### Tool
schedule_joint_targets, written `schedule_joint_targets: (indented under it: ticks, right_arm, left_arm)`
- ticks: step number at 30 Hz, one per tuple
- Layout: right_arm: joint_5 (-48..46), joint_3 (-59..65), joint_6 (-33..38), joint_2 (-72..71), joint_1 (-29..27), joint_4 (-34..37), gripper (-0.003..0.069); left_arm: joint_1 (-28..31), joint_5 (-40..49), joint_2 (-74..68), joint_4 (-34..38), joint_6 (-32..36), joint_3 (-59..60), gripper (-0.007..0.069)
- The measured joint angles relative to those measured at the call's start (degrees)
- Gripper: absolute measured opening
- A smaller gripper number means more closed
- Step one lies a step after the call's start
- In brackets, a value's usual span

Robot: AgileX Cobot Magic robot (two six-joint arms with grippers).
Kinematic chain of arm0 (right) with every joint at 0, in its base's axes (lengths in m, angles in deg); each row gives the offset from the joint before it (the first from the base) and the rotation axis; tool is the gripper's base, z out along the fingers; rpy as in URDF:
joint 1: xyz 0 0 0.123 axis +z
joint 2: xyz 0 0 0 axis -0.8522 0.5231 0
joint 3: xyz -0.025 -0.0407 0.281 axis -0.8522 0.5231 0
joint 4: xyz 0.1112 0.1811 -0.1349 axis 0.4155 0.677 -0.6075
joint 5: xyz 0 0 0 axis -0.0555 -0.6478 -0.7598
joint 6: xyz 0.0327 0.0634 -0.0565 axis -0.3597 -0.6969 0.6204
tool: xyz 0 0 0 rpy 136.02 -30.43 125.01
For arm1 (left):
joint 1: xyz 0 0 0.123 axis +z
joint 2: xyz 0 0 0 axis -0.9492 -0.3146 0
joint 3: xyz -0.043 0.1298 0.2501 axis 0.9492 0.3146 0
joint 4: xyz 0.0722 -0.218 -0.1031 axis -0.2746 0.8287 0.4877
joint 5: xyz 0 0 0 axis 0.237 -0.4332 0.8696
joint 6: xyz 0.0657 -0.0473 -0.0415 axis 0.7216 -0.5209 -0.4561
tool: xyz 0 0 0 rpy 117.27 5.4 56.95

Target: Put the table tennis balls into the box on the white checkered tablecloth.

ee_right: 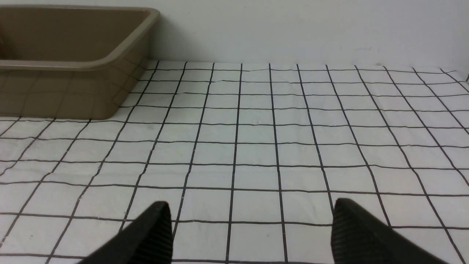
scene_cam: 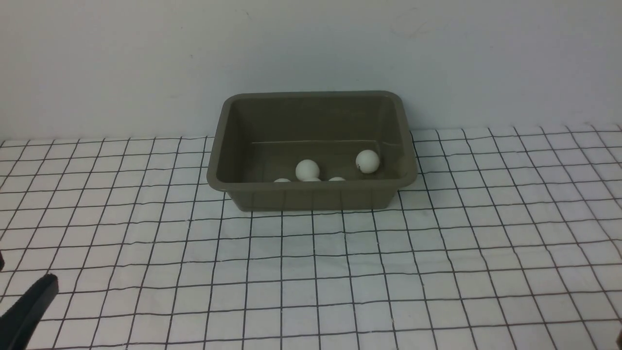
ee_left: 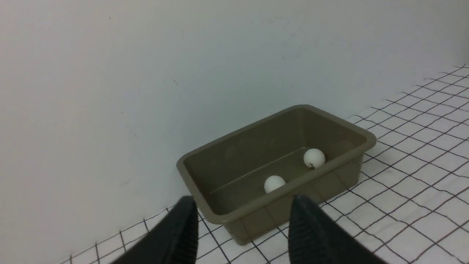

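Balls (scene_cam: pixel 307 169) lie in the box (scene_cam: pixel 311 194) at twelve o'clock, perhaps five. Left gripper (ee_left: pixel 240 216) hovers high at eight o'clock, fingers parted, empty. Right gripper (ee_right: pixel 253 220) hovers over the cloth (ee_right: pixel 256 146), spread wide, empty.

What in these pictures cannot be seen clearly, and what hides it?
- Three table tennis balls by the box's near wall: front view, only their tops show over the rim.
- Same three: left wrist view, hidden behind that wall.
- Logo on the right ball: too small to read.
- Right gripper: outside the front view.
- Left gripper: front view, cut off by the edge.
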Motion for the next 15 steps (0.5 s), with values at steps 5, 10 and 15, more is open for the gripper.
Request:
schedule_joint_targets:
  ticks: [5,10,15]
  right_arm:
    - [0.0,0.0,0.0,0.0,0.0,0.1,0.0526]
    - [0.0,0.0,0.0,0.0,0.0,0.14,0.0526]
    - [0.0,0.0,0.0,0.0,0.0,0.14,0.0526]
  left_arm:
    - [0.74,-2.16,6.58,-17.37,-20.21,3.39,0.031]
    - [-1.16,-3.78,7.32,-36.01,-38.82,6.82,0.031]
    - [-5.36,-6.17,7.32,-49.31,-53.48,8.68,0.031]
